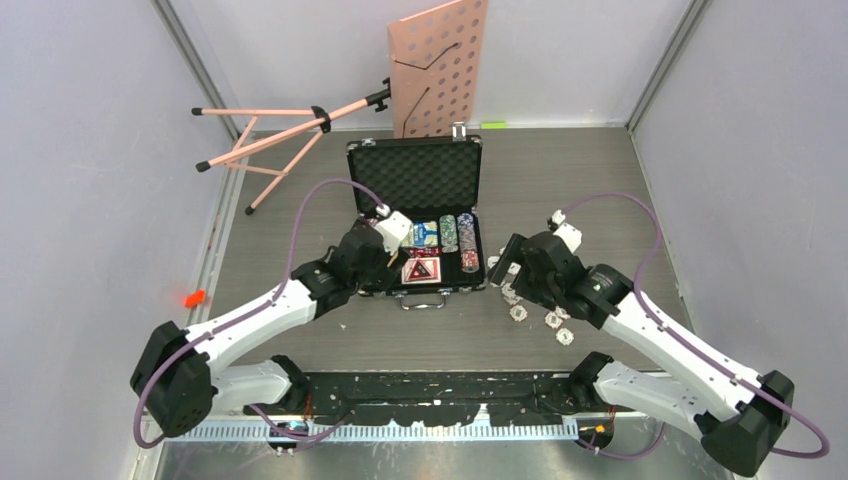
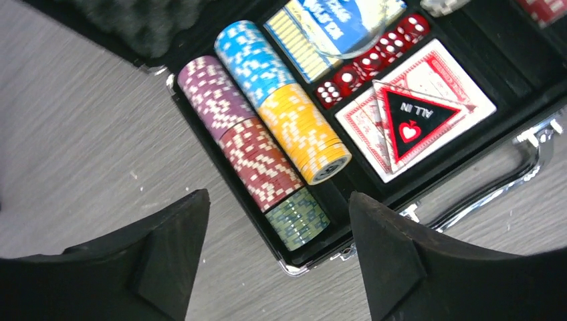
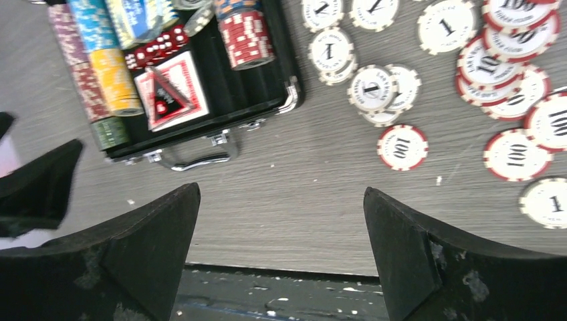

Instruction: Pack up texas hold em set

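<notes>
Partly packed: chips (image 2: 267, 134), cards (image 2: 414, 114), dice (image 2: 374, 57) seated in open case (image 1: 415, 178); loose chips (image 3: 401, 147) waiting on bench (image 3: 301, 200); both jaws apart, empty.

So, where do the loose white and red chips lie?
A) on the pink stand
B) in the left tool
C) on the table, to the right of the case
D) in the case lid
C: the loose chips lie scattered on the bare table, outside the open case, on its right side.
</notes>
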